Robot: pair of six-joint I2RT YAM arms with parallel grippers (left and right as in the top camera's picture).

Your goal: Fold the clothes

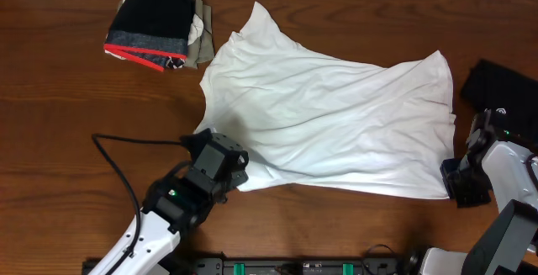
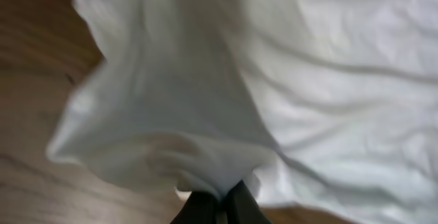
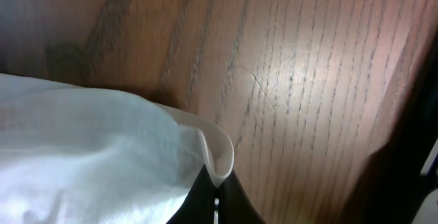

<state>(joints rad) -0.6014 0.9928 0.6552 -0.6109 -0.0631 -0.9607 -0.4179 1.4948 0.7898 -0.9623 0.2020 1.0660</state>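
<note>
White shirt (image 1: 336,115), left end effector (image 2: 222,195) gripping edge (right end effector (image 3: 215,195) likewise)

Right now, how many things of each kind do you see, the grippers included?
White shirt: 1
Pile of folded clothes: 1
Black garment: 1
Grippers: 2 (left gripper, right gripper)
Total: 5

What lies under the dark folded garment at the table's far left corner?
Beneath the dark garment, a grey layer with red trim shows at the near edge, and olive cloth peeks out beside it. Anything further beneath is covered.
</note>
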